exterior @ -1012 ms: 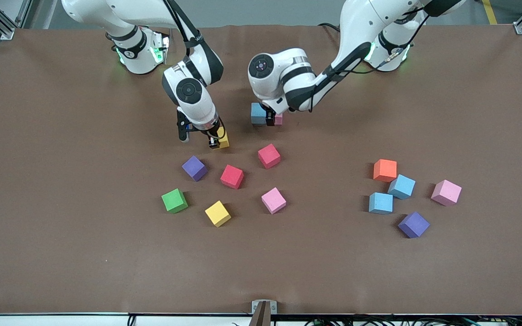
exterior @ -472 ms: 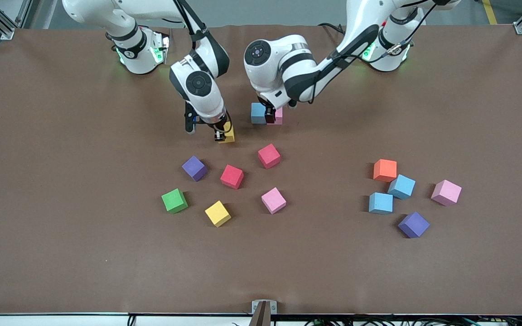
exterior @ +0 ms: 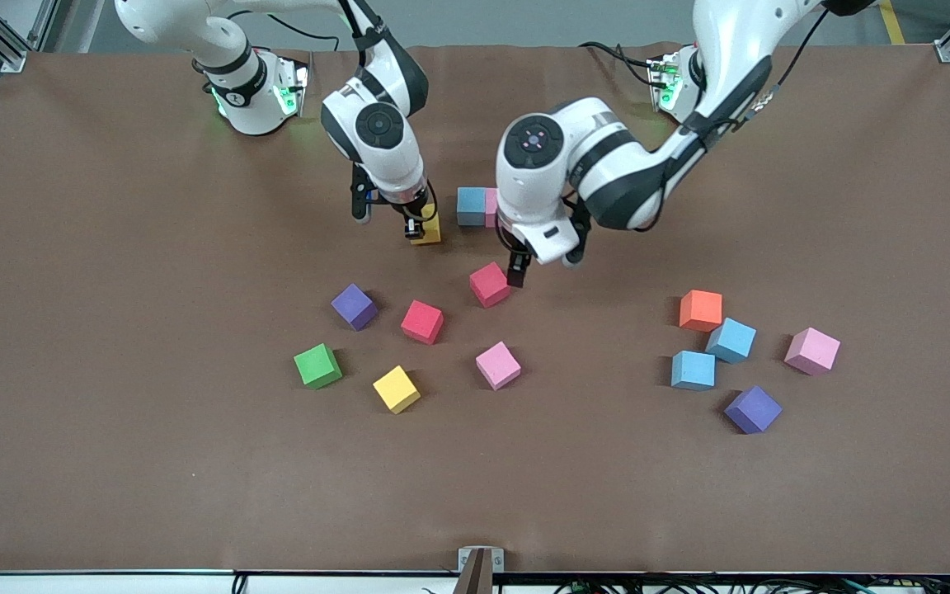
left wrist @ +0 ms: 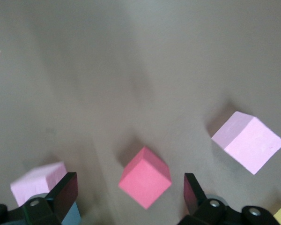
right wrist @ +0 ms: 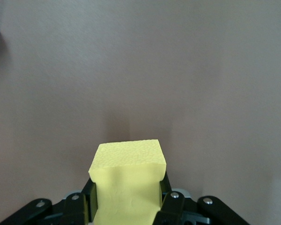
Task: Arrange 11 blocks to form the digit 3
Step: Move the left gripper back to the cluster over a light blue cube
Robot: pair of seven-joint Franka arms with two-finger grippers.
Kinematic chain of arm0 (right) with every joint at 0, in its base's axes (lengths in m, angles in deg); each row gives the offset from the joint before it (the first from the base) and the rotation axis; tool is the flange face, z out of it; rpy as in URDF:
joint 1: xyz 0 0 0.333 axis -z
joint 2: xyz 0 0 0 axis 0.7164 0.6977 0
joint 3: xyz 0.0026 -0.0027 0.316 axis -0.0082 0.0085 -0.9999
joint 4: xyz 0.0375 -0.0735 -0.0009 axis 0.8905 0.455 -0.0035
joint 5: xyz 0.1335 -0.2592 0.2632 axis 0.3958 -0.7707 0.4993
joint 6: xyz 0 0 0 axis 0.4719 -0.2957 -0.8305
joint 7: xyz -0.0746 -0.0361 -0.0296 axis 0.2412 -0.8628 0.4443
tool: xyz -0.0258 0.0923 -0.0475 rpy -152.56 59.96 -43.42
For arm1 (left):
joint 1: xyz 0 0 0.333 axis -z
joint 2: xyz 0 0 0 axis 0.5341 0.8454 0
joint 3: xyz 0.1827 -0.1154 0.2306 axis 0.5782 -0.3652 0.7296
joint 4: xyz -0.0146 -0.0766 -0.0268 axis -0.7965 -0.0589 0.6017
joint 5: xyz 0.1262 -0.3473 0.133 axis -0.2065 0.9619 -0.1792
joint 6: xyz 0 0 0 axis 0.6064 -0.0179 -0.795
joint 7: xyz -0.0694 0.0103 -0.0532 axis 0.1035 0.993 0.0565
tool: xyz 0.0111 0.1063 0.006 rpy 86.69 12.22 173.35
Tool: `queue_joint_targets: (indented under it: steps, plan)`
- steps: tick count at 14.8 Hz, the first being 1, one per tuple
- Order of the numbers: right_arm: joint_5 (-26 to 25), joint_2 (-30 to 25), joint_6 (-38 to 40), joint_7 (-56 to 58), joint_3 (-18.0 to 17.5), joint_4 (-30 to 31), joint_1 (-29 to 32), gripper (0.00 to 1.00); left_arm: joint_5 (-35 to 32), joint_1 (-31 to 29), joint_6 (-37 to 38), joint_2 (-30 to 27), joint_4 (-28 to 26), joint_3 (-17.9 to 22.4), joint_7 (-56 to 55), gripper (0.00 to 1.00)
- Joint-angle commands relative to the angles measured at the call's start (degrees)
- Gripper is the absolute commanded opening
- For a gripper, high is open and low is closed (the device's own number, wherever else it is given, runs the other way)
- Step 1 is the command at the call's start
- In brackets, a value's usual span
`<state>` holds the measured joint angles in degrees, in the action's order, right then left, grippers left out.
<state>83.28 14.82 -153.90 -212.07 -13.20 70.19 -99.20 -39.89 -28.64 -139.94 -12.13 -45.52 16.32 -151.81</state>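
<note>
Fourteen foam cubes counted: three light blue [exterior: 693,369], three pink [exterior: 811,351], two red [exterior: 422,321]. Two yellow [exterior: 396,388], two purple [exterior: 753,409]. One green [exterior: 317,365], one orange [exterior: 700,310].

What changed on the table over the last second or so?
The right gripper, shut on a yellow cube, carried it toward the blue cube and pink cube pair. The left gripper left that pair, open, and now hangs over a red cube. The pair stayed put, touching; so did the other loose cubes.
</note>
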Motion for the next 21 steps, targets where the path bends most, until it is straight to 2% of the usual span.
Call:
queue_joint_targets:
  steps: [1,4,7,15,18,21]
  plan:
    - [1.1,-2.0,-0.1,-2.8,0.2,1.9,-2.4,0.00,-1.4,-3.1,1.0,0.6,0.6,-0.4,13.0,1.00]
    - [1.1,-2.1,-0.1,-4.2,0.2,2.0,-3.9,0.00,-1.8,-7.2,1.0,0.4,0.6,-0.3,29.4,1.00]
    - [1.1,-2.0,-0.1,-4.3,0.2,2.3,-4.6,0.00,-6.1,-12.0,0.5,0.6,-1.1,-0.3,41.8,1.00]
    - [1.1,-1.4,-0.9,-4.7,0.2,2.7,-5.5,0.00,-6.4,-22.3,-0.5,2.2,-0.9,-0.3,80.7,1.00]
    - [1.1,-1.1,-2.3,-4.9,0.2,2.7,-5.7,0.00,-6.5,-27.1,-4.1,3.3,-1.1,-0.3,94.7,1.00]
    - [1.1,-0.5,-2.6,-5.7,0.2,2.6,-6.1,0.00,-9.4,-28.3,-7.8,6.2,-1.1,1.5,103.2,1.00]
